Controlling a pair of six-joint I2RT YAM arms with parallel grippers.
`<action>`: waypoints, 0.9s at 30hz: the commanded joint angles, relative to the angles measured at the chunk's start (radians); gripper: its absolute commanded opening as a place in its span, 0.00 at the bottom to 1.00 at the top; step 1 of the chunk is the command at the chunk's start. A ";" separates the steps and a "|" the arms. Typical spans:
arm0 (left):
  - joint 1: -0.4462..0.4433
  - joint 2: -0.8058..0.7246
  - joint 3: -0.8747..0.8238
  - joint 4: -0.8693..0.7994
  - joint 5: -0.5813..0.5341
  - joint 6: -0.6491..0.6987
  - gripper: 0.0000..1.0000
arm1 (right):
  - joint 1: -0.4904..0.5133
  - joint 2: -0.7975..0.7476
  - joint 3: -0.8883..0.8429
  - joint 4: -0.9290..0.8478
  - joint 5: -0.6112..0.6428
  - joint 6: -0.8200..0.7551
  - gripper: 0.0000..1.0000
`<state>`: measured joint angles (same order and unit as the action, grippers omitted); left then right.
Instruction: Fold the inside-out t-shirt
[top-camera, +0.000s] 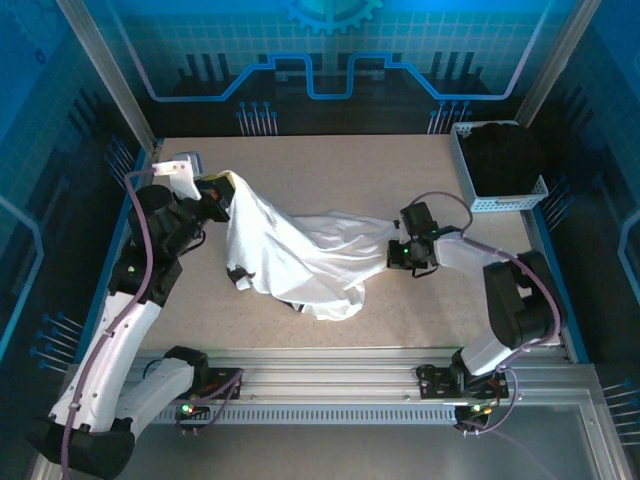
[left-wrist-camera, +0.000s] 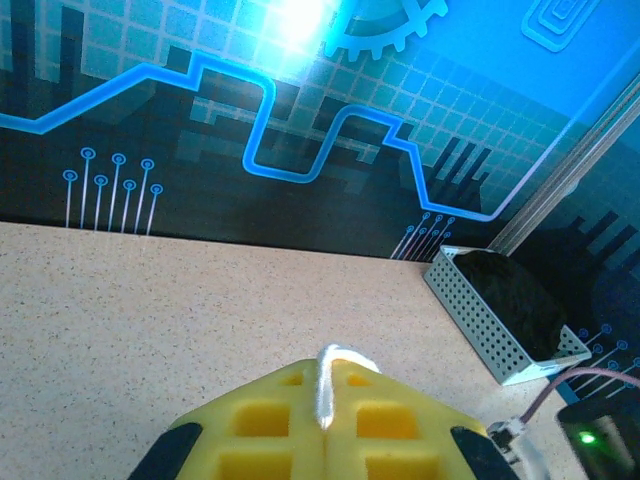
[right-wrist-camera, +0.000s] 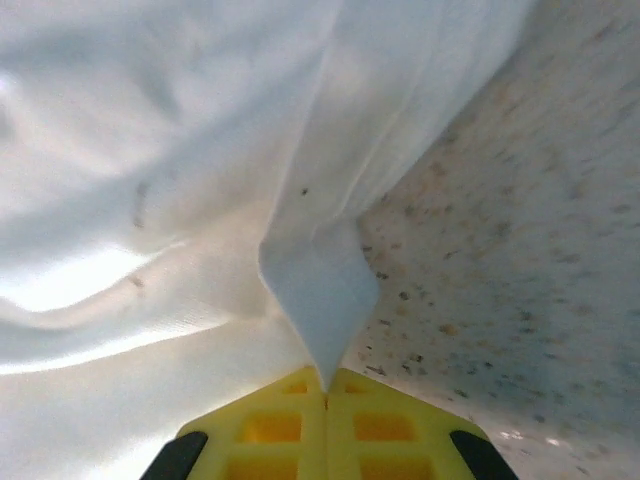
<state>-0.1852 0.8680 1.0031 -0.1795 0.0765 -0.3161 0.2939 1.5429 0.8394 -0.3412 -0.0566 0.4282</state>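
From above, the white t-shirt (top-camera: 300, 255) lies bunched and creased at the middle of the speckled table (top-camera: 400, 165), stretched between the two arms. The left gripper (top-camera: 222, 190) is at the shirt's 10 o'clock corner, clamped on the cloth, which drapes down from it. The right gripper (top-camera: 392, 250) meets the shirt's 3 o'clock edge and is pinched on it low over the table. At the table's 2 o'clock corner stands a perforated basket (top-camera: 470, 185) holding a black garment (top-camera: 505, 155). In the left wrist view, the left gripper (left-wrist-camera: 327, 378) has its yellow fingers (left-wrist-camera: 270, 420) pressed together on a thin white ridge of the t-shirt (left-wrist-camera: 332, 358), which pokes up between them. Beyond lies the bare table (left-wrist-camera: 150, 300), with the basket (left-wrist-camera: 480, 325) and the black garment (left-wrist-camera: 510, 295) at 3 o'clock. In the right wrist view, the right gripper (right-wrist-camera: 325, 385) has its yellow fingers (right-wrist-camera: 380, 430) closed on a pointed fold of the t-shirt (right-wrist-camera: 150, 200). The cloth spreads away from 9 to 12 o'clock, and the table (right-wrist-camera: 520, 250) shows from 1 to 4 o'clock.
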 joint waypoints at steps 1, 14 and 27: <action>0.012 -0.033 0.013 -0.003 0.013 -0.018 0.00 | -0.066 -0.237 0.059 -0.067 0.034 -0.058 0.00; 0.100 -0.087 0.144 -0.102 -0.009 0.005 0.00 | -0.100 -0.544 0.470 -0.492 0.055 -0.241 0.00; 0.099 -0.129 -0.043 -0.163 0.004 -0.014 0.00 | -0.101 0.236 0.508 -0.156 -0.179 -0.169 0.03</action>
<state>-0.0952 0.7551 0.9821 -0.3340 0.0765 -0.3161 0.2016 1.6344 1.2903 -0.5468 -0.1692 0.2436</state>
